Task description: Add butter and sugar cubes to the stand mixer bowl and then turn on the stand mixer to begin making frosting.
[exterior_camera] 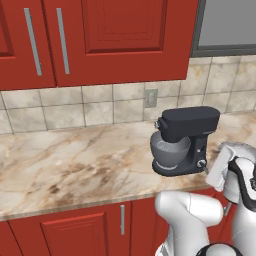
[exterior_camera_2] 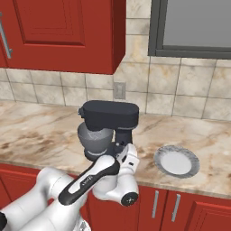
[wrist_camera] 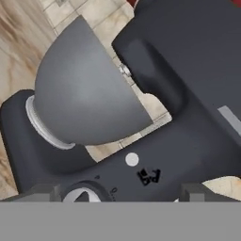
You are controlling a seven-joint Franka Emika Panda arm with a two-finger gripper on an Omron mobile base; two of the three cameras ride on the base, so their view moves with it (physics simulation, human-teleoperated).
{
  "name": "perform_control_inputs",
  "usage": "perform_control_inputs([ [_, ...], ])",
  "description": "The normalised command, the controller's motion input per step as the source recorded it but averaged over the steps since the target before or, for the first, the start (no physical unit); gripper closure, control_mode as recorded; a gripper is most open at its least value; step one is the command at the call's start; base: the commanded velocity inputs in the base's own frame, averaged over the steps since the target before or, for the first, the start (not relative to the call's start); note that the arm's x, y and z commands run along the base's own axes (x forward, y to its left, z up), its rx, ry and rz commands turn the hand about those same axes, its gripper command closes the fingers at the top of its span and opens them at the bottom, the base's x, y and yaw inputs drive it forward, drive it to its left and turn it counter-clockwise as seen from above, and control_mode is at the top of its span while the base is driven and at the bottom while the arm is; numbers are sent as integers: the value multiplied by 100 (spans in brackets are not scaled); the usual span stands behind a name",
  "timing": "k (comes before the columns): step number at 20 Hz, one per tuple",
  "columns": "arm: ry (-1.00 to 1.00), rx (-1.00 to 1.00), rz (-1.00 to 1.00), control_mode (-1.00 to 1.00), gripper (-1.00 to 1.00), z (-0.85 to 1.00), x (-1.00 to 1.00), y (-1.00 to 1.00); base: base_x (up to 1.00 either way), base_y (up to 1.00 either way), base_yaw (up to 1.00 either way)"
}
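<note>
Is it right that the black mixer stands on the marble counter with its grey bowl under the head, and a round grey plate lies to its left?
Not quite. The plate lies to the right of the mixer, not the left, as the right base view shows. The rest holds: the mixer stands on the marble counter with the grey bowl under its head.

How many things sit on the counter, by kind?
Stand mixer: 1
Mixer bowl: 1
Plate: 1
Total: 3
The bowl sits on the mixer's base under its head; the plate lies beside the mixer, apart from it.
</note>
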Motion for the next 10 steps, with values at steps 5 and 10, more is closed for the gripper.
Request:
perform_control_inputs([
  [5,0,5,-1,-100,-100,-21,0,-18,0,0,0],
  [10,0,5,0,-100,-100,-11,-18,10,0,0,0],
])
